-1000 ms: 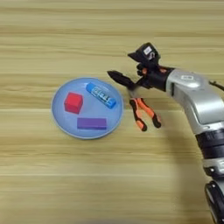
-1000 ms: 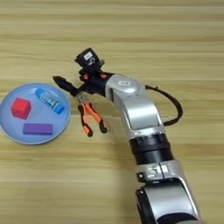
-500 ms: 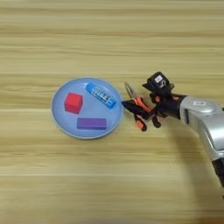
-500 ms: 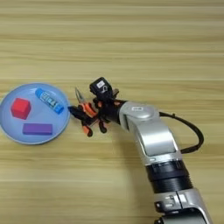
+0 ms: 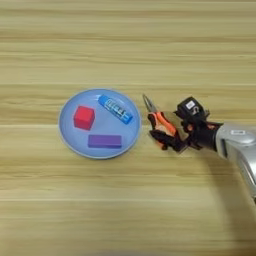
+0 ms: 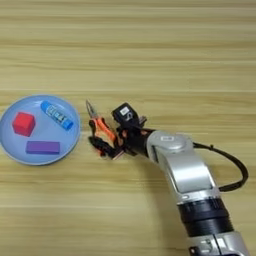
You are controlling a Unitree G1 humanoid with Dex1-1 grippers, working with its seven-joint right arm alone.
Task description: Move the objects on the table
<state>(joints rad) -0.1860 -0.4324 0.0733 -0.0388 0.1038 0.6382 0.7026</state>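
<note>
Judging from how things lie, the task is taken to be mostly done: three of the four objects are found on the plate (image 5: 68, 142), which sits left of centre on the table (image 5: 125, 45), well clear of all its edges. The cube (image 5: 84, 117) is set at the plate's left side, the purple block (image 5: 105, 141) lies flat near its near rim, and the tube (image 5: 115, 109) rests at its far right, its long axis running diagonally from far left to near right. One object is left off the plate: the pliers (image 5: 159, 122), placed just beside the plate's right rim and apart from it. Their long axis is seen to run diagonally, with the thin metal nose pointed toward the table's far edge and a little left, and the orange-and-black handles spread toward the near right. The gripper (image 6: 107, 146) is brought in from the right and is met at the handle end, with its black fingers (image 6: 100, 145) against the handles; whether these are closed on the pliers or merely touching cannot be told, and the pliers are not raised off the table. Transfer of the pliers is judged to be what remains, if the plate is indeed the goal, which the task does not state.
</note>
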